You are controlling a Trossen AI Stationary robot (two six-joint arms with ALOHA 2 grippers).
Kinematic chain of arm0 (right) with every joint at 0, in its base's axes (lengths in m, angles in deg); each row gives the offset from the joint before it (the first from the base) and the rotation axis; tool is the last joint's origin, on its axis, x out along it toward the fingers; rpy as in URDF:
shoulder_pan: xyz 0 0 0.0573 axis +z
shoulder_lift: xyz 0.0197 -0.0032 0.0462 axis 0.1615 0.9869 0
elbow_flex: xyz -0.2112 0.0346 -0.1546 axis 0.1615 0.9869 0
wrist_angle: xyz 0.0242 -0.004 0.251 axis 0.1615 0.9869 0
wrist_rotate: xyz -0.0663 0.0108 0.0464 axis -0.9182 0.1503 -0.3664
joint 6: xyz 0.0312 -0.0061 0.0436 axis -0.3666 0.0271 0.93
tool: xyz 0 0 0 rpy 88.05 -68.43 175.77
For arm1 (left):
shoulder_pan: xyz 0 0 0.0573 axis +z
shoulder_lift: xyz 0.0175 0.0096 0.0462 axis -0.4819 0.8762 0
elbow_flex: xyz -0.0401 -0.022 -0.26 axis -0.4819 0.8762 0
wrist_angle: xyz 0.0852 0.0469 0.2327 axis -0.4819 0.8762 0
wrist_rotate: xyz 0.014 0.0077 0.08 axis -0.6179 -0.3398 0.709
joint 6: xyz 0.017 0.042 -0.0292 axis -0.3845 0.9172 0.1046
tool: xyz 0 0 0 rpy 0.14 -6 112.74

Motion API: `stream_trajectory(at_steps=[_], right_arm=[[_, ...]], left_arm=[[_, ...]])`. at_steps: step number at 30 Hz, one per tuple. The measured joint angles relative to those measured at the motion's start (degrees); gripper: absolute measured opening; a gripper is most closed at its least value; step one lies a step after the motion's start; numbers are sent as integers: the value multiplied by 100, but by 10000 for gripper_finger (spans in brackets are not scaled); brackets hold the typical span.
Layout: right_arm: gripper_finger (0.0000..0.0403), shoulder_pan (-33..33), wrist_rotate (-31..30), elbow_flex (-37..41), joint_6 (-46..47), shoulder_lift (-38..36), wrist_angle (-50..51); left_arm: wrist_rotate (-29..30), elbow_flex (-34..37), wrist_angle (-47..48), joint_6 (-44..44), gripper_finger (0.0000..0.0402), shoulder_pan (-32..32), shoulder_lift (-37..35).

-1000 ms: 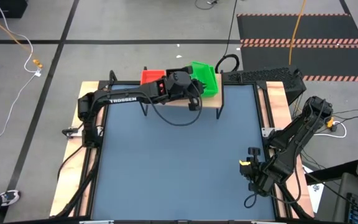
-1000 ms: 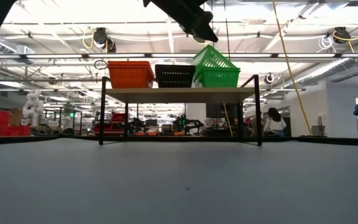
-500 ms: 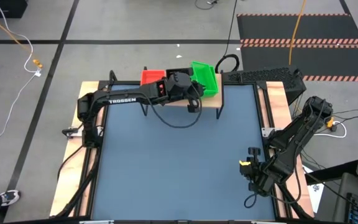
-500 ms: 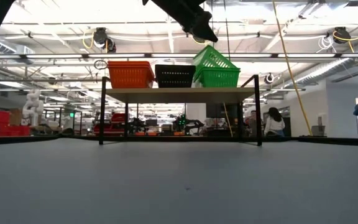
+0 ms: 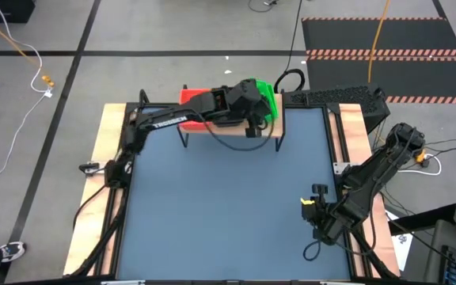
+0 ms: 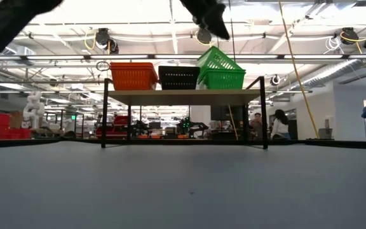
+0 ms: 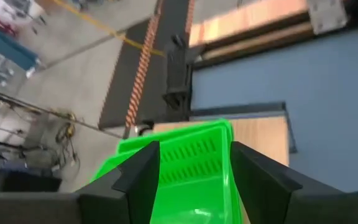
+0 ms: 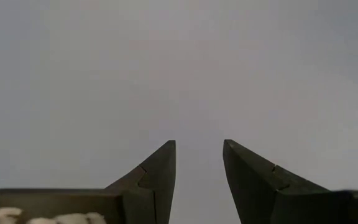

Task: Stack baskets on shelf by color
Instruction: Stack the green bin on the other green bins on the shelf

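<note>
Shifted right since earlier, the left gripper (image 7: 191, 155) hovers over the tilted green basket (image 6: 216, 60), jaws apparently open, empty.

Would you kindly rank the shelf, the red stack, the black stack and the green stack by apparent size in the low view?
1. The shelf, widest.
2. The green stack, its top basket tilted.
3. The red stack.
4. The black stack, only slightly smaller than red.

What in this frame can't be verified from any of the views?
- Baskets per stack: in the low view the red, black and green stacks nest too tightly to count.
- Black stack, high view: hidden under the left arm.
- Left gripper, low view: cut off by the top edge.
- Tilted green basket: whether it is seated.
</note>
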Motion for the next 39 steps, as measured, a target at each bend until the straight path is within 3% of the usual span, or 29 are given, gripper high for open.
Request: stream_trajectory(at_steps=[4, 14, 28, 39], right_arm=[[128, -53, 3, 0, -73, 0, 2], [128, -50, -2, 0, -228, 0, -5], [128, -48, -23, 0, -214, -1, -69], [128, -46, -23, 0, -169, 0, -90]], left_arm=[[8, -308, 490, 50, 192, 30, 517], [156, -280, 1006, -23, 152, 30, 541], [152, -280, 910, 355, 8, -9, 490], [-54, -282, -242, 526, 6, 36, 489]])
